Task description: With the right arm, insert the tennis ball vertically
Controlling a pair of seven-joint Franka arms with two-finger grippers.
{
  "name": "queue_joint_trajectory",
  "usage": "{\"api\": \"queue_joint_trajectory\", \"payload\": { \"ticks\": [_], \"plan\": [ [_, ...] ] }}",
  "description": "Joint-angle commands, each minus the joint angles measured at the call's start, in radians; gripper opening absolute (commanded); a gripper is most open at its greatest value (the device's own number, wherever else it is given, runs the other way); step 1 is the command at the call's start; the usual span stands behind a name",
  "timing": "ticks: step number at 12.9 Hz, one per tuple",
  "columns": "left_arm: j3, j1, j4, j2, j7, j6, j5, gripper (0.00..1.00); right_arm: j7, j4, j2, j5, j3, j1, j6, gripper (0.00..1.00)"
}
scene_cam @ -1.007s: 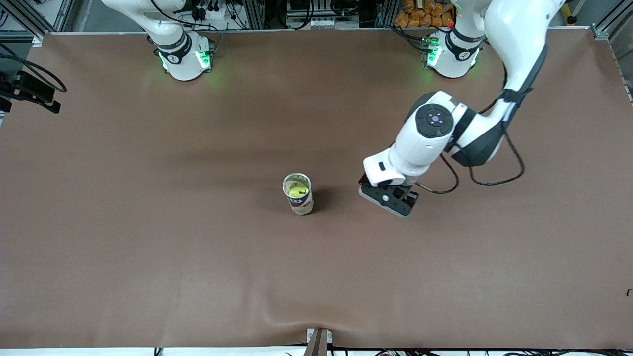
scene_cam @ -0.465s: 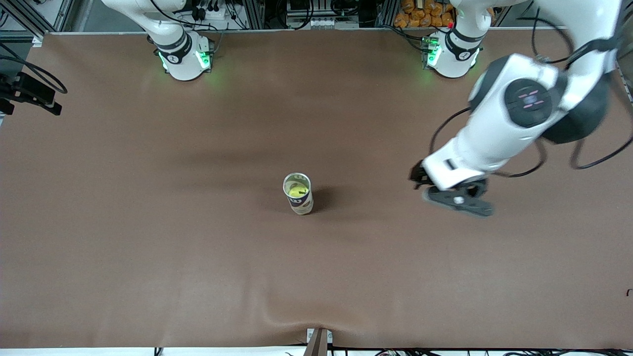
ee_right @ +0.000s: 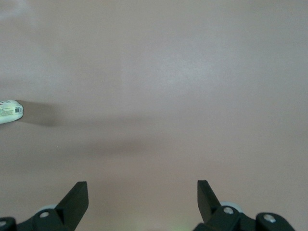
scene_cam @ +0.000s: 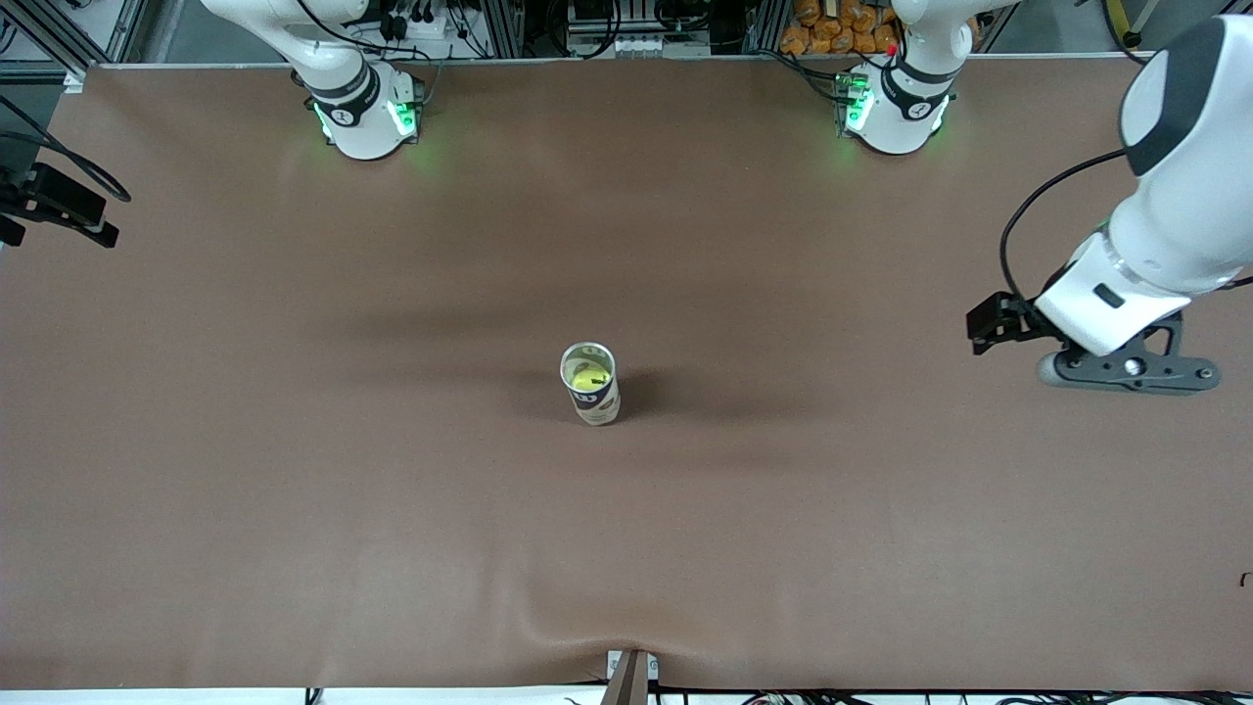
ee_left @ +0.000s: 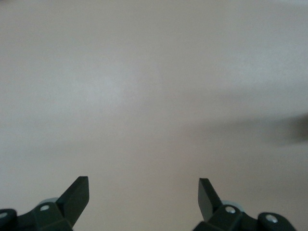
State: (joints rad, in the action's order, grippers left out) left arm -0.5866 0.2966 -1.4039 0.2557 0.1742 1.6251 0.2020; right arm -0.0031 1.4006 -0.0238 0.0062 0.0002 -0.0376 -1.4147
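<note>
The can [scene_cam: 590, 383] stands upright mid-table with the ball [scene_cam: 590, 376] inside, half hidden by its rim. The left gripper [scene_cam: 1126, 370] hangs over the table's left-arm end, jaws apart, empty. The right gripper [ee_right: 142, 202] is at the left edge of the front view; its wrist view shows jaws apart over bare table [ee_right: 192, 72], the can cut off at the edge.

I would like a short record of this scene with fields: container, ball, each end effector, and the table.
container: an upright can, open at the top, near the middle of the table
ball: a yellow tennis ball inside the can
left end effector: open, holds nothing, over the table at the left arm's end
right end effector: open, holds nothing, over bare table; seen at the left edge of the front view
table: brown cover; only the can stands on it
</note>
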Motion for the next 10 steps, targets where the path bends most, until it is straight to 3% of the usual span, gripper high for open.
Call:
{"api": "queue_joint_trajectory", "payload": {
  "ticks": [1,10],
  "plan": [
    [-0.007,-0.002,0.026,-0.015,0.008,-0.053,-0.004,1.00,-0.014,0.009,0.009,0.009,0.008,-0.019,-0.007,1.00],
    [0.016,0.026,0.026,-0.079,0.004,-0.053,-0.009,1.00,-0.014,0.009,0.012,0.012,0.009,-0.019,0.010,1.00]
  ]
}}
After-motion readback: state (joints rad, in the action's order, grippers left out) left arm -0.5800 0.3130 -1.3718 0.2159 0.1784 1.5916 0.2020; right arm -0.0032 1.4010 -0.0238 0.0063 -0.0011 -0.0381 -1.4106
